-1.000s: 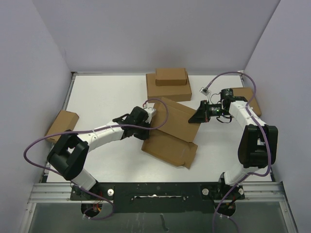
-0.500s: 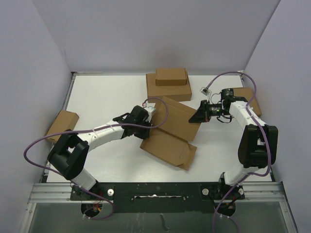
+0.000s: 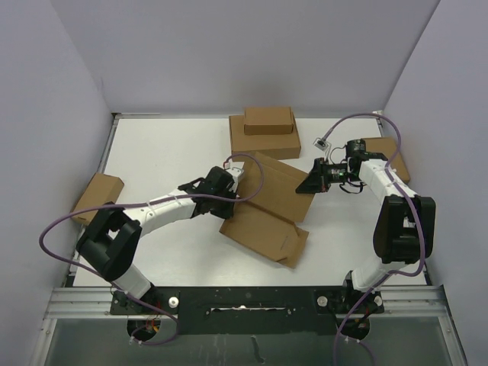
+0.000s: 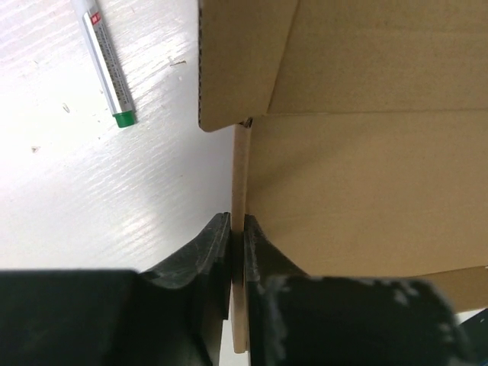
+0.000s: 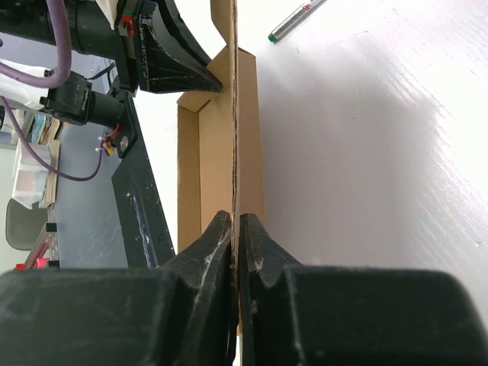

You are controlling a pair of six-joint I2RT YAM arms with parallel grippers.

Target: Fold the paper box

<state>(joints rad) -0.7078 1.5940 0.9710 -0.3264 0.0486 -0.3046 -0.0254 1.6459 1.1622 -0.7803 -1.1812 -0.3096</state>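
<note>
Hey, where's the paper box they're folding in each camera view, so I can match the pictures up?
Top external: the paper box lies mid-table, between the two arms.
Left wrist: it fills the right half, one edge between the jaws.
Right wrist: it is seen edge-on, running up the middle.
Shared landmark: the left gripper at the box's edge.

Two white arms with black joints trail looping purple cables.

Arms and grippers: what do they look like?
The left arm and right arm are white tubes with black joints. A purple cable loops along each. The left gripper and right gripper are black, with curved, tapering fingers.
</note>
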